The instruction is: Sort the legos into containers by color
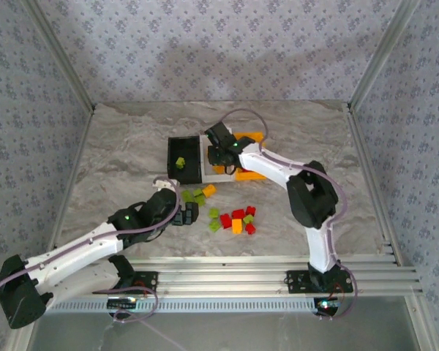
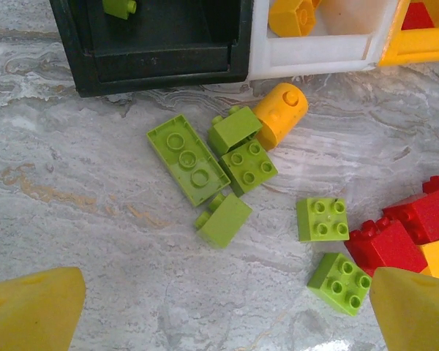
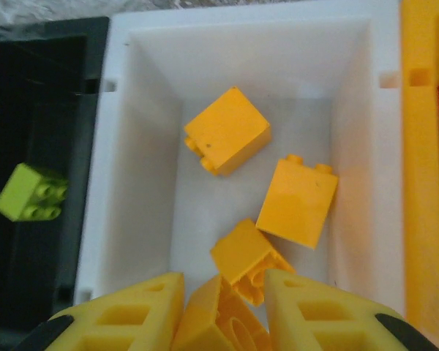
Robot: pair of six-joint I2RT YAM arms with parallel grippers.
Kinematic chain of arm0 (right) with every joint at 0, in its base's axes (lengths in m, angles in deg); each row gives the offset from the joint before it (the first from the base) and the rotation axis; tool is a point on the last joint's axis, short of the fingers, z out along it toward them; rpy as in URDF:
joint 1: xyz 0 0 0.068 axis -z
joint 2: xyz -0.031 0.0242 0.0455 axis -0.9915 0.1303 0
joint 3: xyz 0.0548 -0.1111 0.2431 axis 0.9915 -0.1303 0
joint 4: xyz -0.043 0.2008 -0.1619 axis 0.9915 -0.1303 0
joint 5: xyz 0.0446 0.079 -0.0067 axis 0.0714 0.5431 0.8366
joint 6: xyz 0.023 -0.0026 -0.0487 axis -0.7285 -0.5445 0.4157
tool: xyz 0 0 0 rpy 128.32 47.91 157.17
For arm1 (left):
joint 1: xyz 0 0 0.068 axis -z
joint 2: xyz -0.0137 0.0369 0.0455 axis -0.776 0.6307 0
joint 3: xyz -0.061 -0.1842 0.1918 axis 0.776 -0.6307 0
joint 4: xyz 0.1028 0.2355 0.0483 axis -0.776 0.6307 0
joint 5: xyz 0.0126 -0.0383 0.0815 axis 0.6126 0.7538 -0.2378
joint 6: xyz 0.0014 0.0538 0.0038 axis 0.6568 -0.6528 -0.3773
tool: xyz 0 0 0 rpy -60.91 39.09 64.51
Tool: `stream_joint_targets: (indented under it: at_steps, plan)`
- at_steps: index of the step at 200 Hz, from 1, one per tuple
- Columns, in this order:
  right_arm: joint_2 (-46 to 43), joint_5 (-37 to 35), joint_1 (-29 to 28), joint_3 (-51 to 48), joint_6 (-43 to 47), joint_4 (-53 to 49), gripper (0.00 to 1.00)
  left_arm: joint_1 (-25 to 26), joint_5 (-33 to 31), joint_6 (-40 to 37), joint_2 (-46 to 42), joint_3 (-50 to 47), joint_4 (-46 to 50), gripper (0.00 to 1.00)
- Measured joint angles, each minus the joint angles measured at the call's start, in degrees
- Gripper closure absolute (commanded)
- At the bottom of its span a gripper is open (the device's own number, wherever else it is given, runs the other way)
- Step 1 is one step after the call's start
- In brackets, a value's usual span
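Right hand (image 3: pixel 223 292) over white bin (image 3: pixel 241 44) — pinching 1 yellow brick (image 3: pixel 211 327).

Three joined bins: one black bin (image 2: pixel 161 66), one white bin (image 3: pixel 241 44), one orange-yellow bin (image 3: pixel 421 183). One lime brick (image 3: pixel 31 192) in the black, four orange-yellow bricks (image 3: pixel 227 130) in the white (the fourth half hidden). On the tabletop (image 2: pixel 95 241): seven lime bricks (image 2: pixel 187 158), two orange-yellow pieces (image 2: pixel 280 113), and red bricks (image 2: pixel 386 247) too bunched to count.

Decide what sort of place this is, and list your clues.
Probably a robotics test cell: patterned panels box in a marble-look table, and metal rails at its near edge carry the left arm and right arm.
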Motion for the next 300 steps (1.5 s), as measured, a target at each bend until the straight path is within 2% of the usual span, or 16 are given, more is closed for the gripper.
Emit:
stream_joint_targets:
  at_steps: [18, 43, 63, 90, 124, 182, 199, 241, 267, 300]
  plan:
    - [2.4, -0.6, 0.2, 1.7, -0.1, -1.4, 0.58, 0.0, 0.0, 0.2, 0.0, 0.0, 0.0, 0.00]
    - [2.9, -0.9, 0.3, 2.6, -0.5, -1.9, 0.37, 0.0, -0.8, 0.4, 0.0, 0.0, 0.0, 0.00]
    - [2.8, -1.1, 0.3, 3.4, -0.4, -1.3, 0.31, -0.1, -1.8, 0.7, 0.0, 0.0, 0.0, 0.00]
    - [0.4, -1.3, 0.3, 1.9, -0.2, 0.3, 0.29, -1.4, -1.9, 1.2, 0.8, 0.0, 0.0, 0.00]
    - [-9.6, -1.4, -0.2, -7.4, -0.9, 4.5, 0.28, -3.0, 0.7, -0.3, 5.2, 0.0, -3.1, 0.01]
    - [-21.4, -1.2, -1.1, -21.9, -2.5, 9.9, 0.28, -3.0, 3.9, -4.8, 21.5, 1.7, -6.7, 0.25]
    - [-23.1, -1.3, -0.9, -24.9, -2.8, 10.5, 0.27, -3.0, 3.9, -5.2, 25.2, 3.0, -7.2, 0.27]
    - [-26.1, -1.4, -0.4, -28.7, -4.0, 11.6, 0.27, -3.0, 3.4, -5.9, 31.3, 4.3, -9.1, 0.34]
    - [-27.2, -1.4, -0.2, -29.1, -4.4, 12.2, 0.27, -3.5, 3.0, -6.8, 34.7, 5.4, -9.7, 0.43]
    - [-28.3, -1.4, 0.2, -29.6, -4.6, 12.8, 0.27, -3.7, 2.6, -7.5, 34.8, 5.7, -11.0, 0.53]
